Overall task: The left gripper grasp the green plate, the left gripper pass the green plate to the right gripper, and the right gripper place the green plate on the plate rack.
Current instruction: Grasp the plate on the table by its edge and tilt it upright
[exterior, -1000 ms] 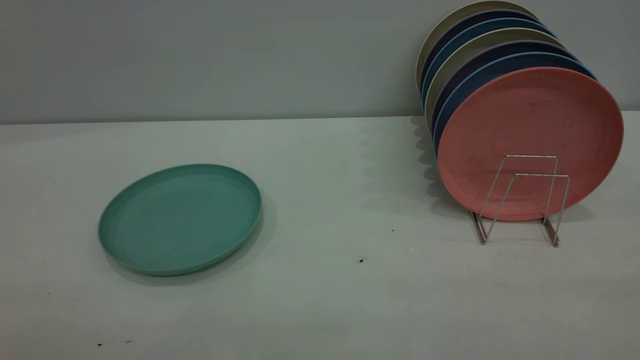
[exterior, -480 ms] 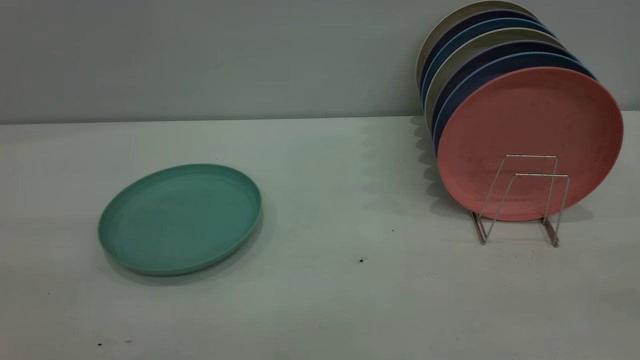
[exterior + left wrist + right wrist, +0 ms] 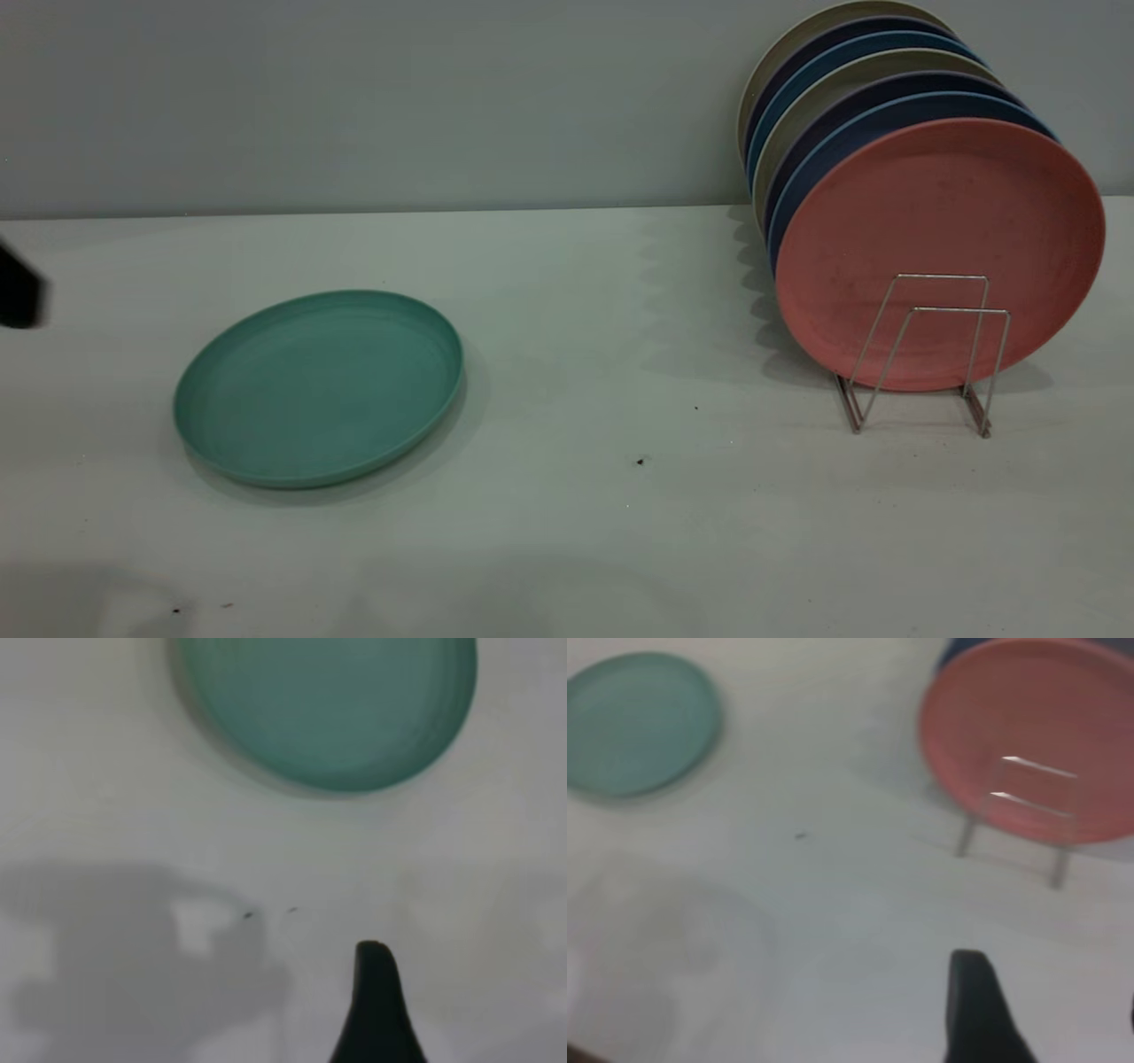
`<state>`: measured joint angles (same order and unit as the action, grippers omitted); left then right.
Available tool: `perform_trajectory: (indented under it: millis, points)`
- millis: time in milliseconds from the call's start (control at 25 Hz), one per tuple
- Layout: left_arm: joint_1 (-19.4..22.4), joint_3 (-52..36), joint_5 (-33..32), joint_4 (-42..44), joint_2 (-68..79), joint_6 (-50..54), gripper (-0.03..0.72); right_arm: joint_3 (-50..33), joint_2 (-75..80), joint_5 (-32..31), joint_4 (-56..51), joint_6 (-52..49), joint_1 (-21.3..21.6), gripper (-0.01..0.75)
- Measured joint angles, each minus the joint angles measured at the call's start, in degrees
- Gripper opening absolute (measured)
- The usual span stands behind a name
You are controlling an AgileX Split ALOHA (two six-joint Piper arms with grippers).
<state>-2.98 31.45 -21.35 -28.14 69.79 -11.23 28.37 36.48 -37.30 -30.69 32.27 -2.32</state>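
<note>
The green plate (image 3: 319,387) is seen lying flat on the counter (image 3: 585,532), at the left of the scene, untouched. The left gripper (image 3: 18,288) is glimpsed only as a dark shape at the far left edge, apart from the plate; whether its fingers are spread cannot be told. The right gripper (image 3: 983,1010) is shown by one finger only, its state likewise unclear. The plate rack (image 3: 921,354) stands at the right, with a salmon-pink plate (image 3: 939,239) leaning upright in front of blue plates (image 3: 850,115).
</note>
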Motion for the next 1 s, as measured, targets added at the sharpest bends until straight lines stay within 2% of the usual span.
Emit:
perform_trajectory:
  millis: [80, 240, 400, 560, 840, 1000]
  points:
    - [0.0, 2.7, 0.9, -6.6, 6.3, -5.2, 0.568, 0.0, 3.0, 0.5, -3.7, 5.0, 0.0, 0.466]
    - [0.6, 9.3, 1.8, -20.6, 18.9, -17.2, 0.568, 0.0, 7.0, 0.5, -8.9, 12.0, 0.0, 0.472]
    - [3.5, 13.5, 1.8, -34.7, 29.7, -26.1, 0.568, 0.0, 7.5, -0.2, -10.6, 14.8, 0.0, 0.453]
    - [7.0, 14.1, 2.9, -45.5, 37.2, -32.9, 0.568, 0.0, 7.5, -1.1, -10.6, 15.6, 0.0, 0.428]
    - [8.0, 14.2, 5.4, -58.2, 44.5, -40.7, 0.568, 0.0, 7.5, -1.1, -10.6, 15.7, 0.0, 0.425]
    - [8.0, 14.2, 6.1, -61.3, 47.3, -41.3, 0.568, 0.0, 7.5, -1.1, -10.6, 15.7, 0.0, 0.425]
